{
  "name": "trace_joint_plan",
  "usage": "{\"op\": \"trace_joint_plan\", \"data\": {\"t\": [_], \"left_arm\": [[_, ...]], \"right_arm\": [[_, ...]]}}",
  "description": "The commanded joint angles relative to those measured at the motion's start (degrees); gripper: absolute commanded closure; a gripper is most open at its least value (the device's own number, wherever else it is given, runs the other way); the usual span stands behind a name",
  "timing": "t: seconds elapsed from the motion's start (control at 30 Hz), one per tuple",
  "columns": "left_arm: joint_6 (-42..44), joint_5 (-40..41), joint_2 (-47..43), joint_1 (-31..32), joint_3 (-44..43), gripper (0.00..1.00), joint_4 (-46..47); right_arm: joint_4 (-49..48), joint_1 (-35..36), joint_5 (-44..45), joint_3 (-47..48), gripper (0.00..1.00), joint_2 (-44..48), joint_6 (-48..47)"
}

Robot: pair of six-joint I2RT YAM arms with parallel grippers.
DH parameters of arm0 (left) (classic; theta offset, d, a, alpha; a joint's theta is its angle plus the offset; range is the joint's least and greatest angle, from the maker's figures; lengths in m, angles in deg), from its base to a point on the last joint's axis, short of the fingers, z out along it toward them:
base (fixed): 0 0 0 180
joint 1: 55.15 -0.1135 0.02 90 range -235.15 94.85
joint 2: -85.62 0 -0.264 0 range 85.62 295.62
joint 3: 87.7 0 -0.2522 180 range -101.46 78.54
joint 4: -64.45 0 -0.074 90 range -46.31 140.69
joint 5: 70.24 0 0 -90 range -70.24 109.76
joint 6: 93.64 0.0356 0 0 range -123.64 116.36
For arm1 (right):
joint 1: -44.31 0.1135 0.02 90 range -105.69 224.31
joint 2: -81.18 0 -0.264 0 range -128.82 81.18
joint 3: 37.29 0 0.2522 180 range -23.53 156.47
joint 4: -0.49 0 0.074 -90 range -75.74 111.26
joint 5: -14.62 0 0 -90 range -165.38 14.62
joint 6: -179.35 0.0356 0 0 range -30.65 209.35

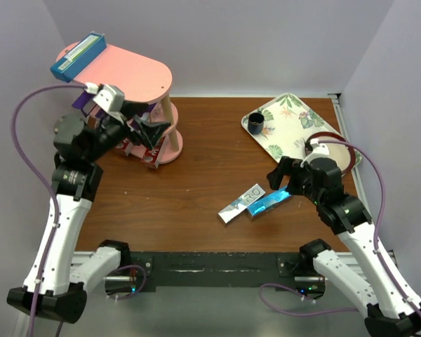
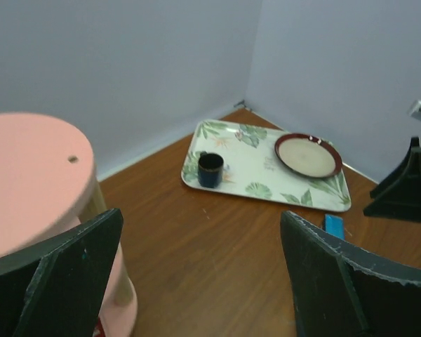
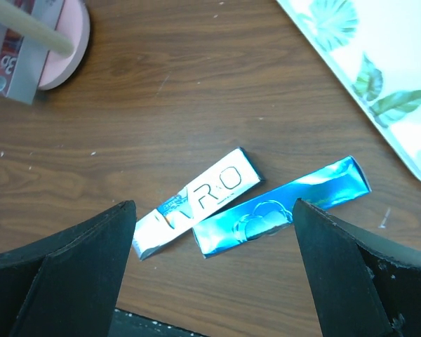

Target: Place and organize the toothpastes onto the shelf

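Pale lilac walls enclose a brown wooden table (image 1: 196,182).

Top external view: the pink shelf (image 1: 137,74) stands at the far left. A blue-and-teal carton (image 1: 77,56) lies on the left end of its top board, above and left of the left gripper (image 1: 149,132). That gripper is at about the top board's height, with red-and-white cartons (image 1: 152,151) below its fingers; contact cannot be judged here. The right gripper (image 1: 281,179) hovers well above a glossy blue carton (image 1: 270,202). A silver-white carton (image 1: 242,201) lies beside that one. Beyond the right gripper, a leaf-patterned tray (image 1: 295,112) carries a dark cup (image 1: 257,124) and a red-rimmed plate (image 1: 340,147), which the arm partly hides.

Left wrist view: the left gripper (image 2: 200,225) has its jaws spread wide with nothing between them. The shelf's top board fills the space above one finger. Far beyond the gap, the plate (image 2: 307,154) shows whole. A sliver of the glossy blue carton (image 2: 333,225) appears beside the other fingertip.

Right wrist view: the right gripper (image 3: 214,210) also has its jaws spread wide and empty. Both loose cartons lie flat on the table between the fingers, side by side and untouched. Here the silver-white carton's lettering is readable. The shelf's base (image 3: 67,42) sits well beyond one finger and the tray's corner beyond the other.
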Motion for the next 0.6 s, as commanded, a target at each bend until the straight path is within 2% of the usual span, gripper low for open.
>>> {"op": "trace_joint_plan", "data": {"t": [0.0, 0.07, 0.17, 0.2, 0.3, 0.43, 0.57], "left_arm": [[1.5, 5.2, -4.2, 5.8, 8.2, 0.00, -1.5], [1.5, 6.2, -5.2, 8.3, 11.0, 0.00, -1.7], [1.5, 10.2, -5.2, 16.0, 16.7, 0.00, -0.9], [1.7, 13.4, -5.0, 20.5, 19.3, 0.00, -0.6], [2.2, 18.5, -3.6, 27.3, 23.5, 0.00, 0.8], [2.0, 21.3, -1.3, 31.7, 26.9, 0.00, 2.8], [1.2, 27.9, 1.2, 36.5, 29.9, 0.00, 4.1]], "right_arm": [[2.6, -0.2, 6.0, -0.9, 0.02, 1.7, 2.0], [3.1, -0.2, 7.9, -1.4, 0.02, 2.4, 2.9], [3.7, -0.2, 10.4, -2.5, 0.02, 2.7, 3.9], [4.0, -0.2, 10.9, -3.0, 0.02, 2.6, 4.5], [4.3, -0.1, 10.9, -4.1, 0.01, 1.5, 5.7], [3.3, -0.2, 9.7, -5.2, 0.01, -0.5, 6.7], [1.2, -0.2, 9.5, -6.1, 0.01, -2.2, 7.3]]}}
